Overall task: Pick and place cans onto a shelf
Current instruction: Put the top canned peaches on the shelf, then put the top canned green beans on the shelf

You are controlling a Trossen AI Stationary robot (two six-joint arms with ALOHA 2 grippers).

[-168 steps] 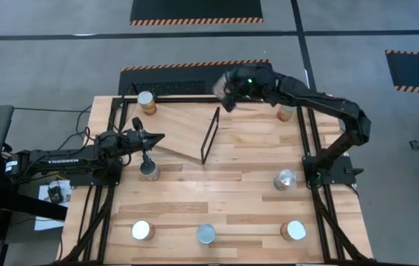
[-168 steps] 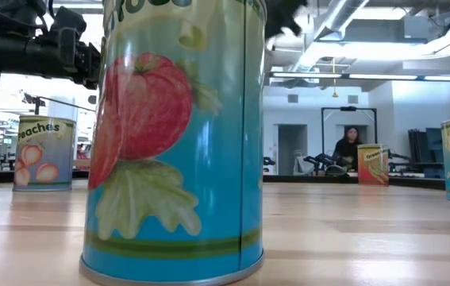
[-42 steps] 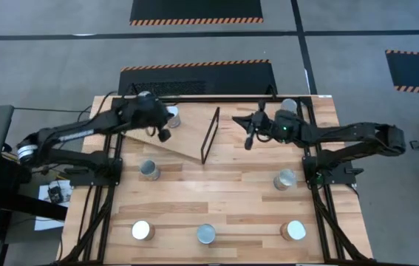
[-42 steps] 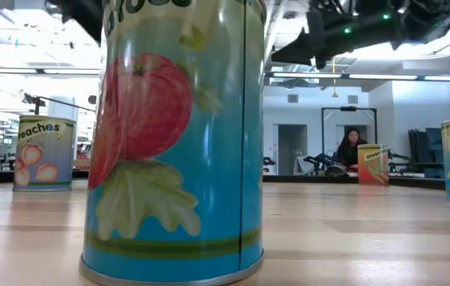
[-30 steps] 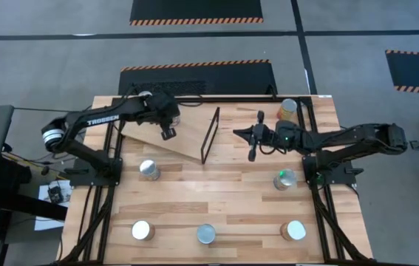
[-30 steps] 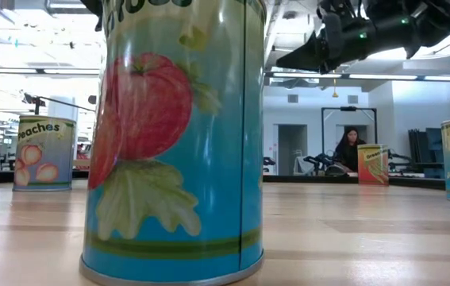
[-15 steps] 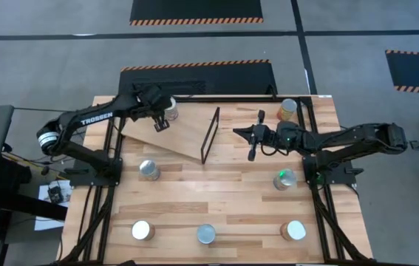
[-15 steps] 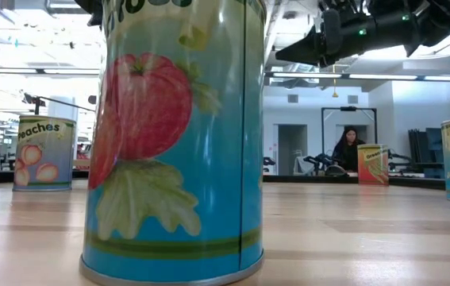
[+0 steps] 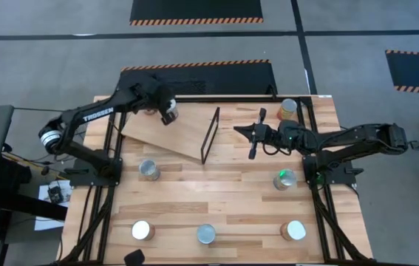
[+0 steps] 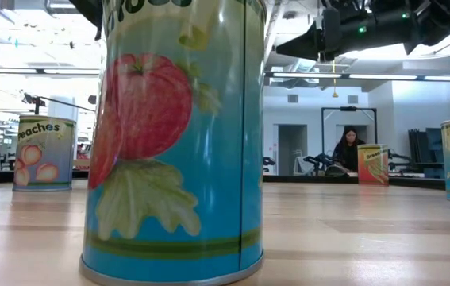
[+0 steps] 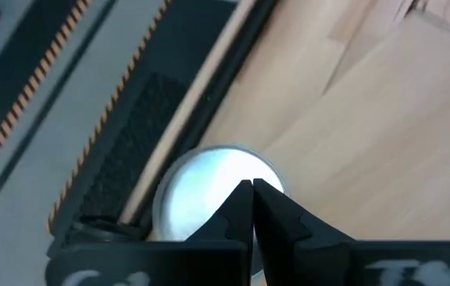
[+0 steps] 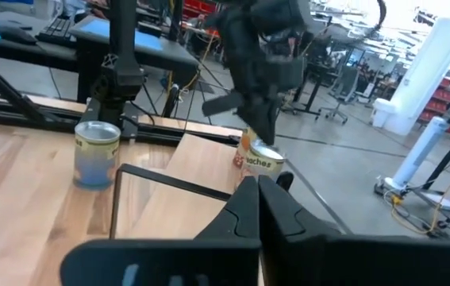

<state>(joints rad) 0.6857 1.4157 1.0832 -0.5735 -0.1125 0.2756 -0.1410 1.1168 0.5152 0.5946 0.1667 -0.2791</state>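
Several cans with silver tops stand on the plank table. One can (image 9: 171, 115) (image 11: 201, 193) (image 12: 261, 164), labelled with peaches, stands at the far left by the upper end of the tilted shelf (image 9: 166, 135), whose black frame (image 9: 210, 136) is at its right end. My left gripper (image 9: 166, 111) (image 11: 252, 187) is shut, pointing down over that can's top. My right gripper (image 9: 240, 131) (image 12: 255, 184) is shut and empty, held level above the table to the right of the frame, pointing left. My left gripper's shut fingertips (image 11: 244, 195) stand over the can's silver top (image 11: 193, 187), slanting down from the left. I cannot tell whether they touch it. The can stands upright.
Other cans stand at the left (image 9: 148, 170), along the near edge (image 9: 142, 230) (image 9: 206, 234) (image 9: 293, 230), at the right (image 9: 284, 178) and the far right corner (image 9: 289, 109). In the low view the near middle can (image 10: 173, 143) fills the foreground. A person (image 10: 350, 147) sits far behind.
My left gripper has swung from over the shelf board toward the table's far edge and now stands over the peach can, still shut. The can, held by my right gripper before, now stands at the far left.
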